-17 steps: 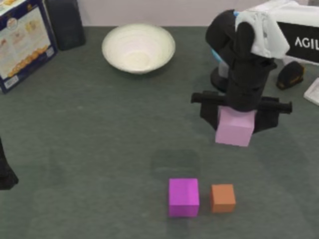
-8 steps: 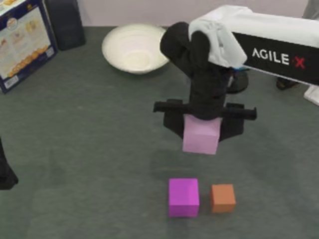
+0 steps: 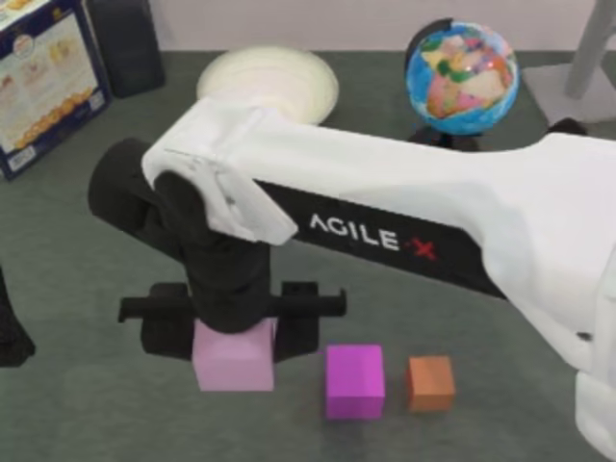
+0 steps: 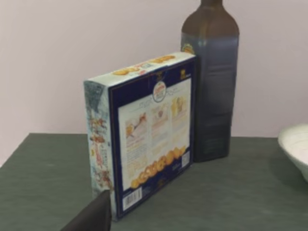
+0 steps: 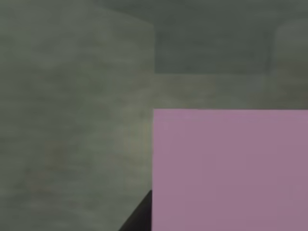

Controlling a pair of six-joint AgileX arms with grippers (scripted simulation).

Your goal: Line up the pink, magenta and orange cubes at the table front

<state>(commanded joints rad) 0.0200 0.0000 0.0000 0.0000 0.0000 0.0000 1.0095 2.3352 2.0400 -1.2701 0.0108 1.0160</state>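
Note:
My right gripper [image 3: 234, 337] is shut on the pale pink cube [image 3: 233, 358], holding it low near the table front, left of the magenta cube [image 3: 354, 381]. The small orange cube [image 3: 429, 382] sits just right of the magenta one. In the right wrist view the pink cube [image 5: 231, 168] fills the lower right of the frame, with a dark finger [image 5: 139, 216] against its side. My left arm [image 3: 10, 332] stays parked at the table's left edge; only a dark finger [image 4: 91, 216] shows in its wrist view.
A white bowl [image 3: 289, 72], a globe [image 3: 460, 75], a blue cereal box [image 3: 43, 77] and a dark bottle [image 3: 125, 43] stand along the back. The long white right arm [image 3: 433, 231] spans the table's middle. The left wrist view shows the box [image 4: 144, 130] and bottle [image 4: 210, 82].
My right arm has swung left and forward with the pink cube, carrying it from the right middle of the table down beside the magenta cube. The other cubes have not moved.

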